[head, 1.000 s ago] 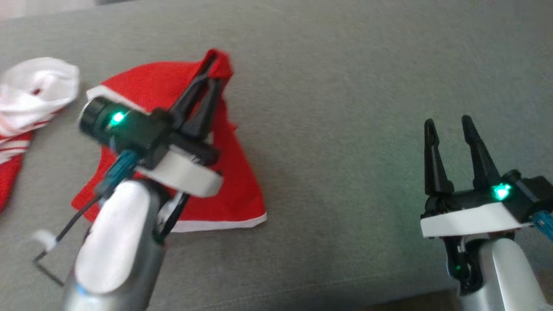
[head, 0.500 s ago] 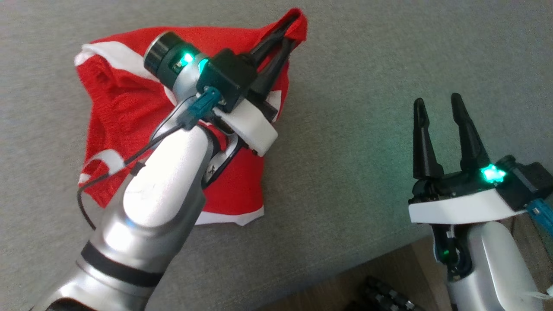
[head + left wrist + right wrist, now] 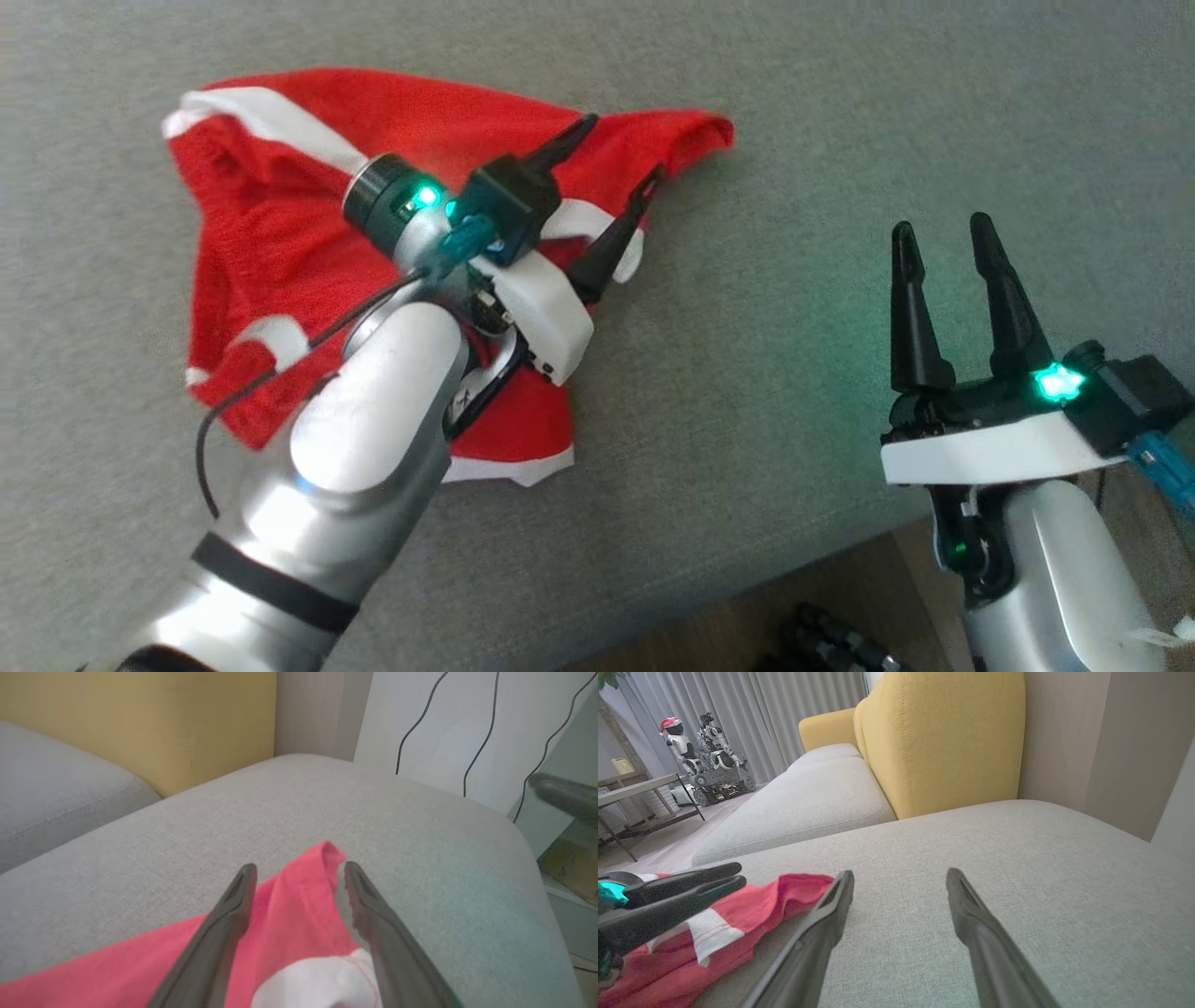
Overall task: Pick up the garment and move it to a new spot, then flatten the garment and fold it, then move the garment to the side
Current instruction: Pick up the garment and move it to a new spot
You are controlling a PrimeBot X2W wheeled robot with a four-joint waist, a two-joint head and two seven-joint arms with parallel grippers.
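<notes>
Head view, from nine o'clock across: the red garment (image 3: 271,233) with white trim lies rumpled on the grey cushion (image 3: 794,140), filling the ten o'clock part of the picture, and one corner is drawn out toward one o'clock. The left gripper (image 3: 625,147) hangs over that corner with its jaws wide and nothing between them. In the left wrist view the red tip lies on the cushion between the two fingers, apparently touching neither. I judge the garment to be set down at its new spot and not yet flattened, since folds and a turned-over white band show. At four o'clock the right gripper (image 3: 941,226) hovers well apart from the cloth, jaws wide and empty, probably kept clear until a second edge needs pulling. The cushion is a plain, finely woven seat, with wooden floor (image 3: 653,644) at six o'clock. In the right wrist view a yellow backrest (image 3: 943,742) rises at twelve o'clock, with grey curtains (image 3: 761,709) and another robot (image 3: 677,737) at ten.
</notes>
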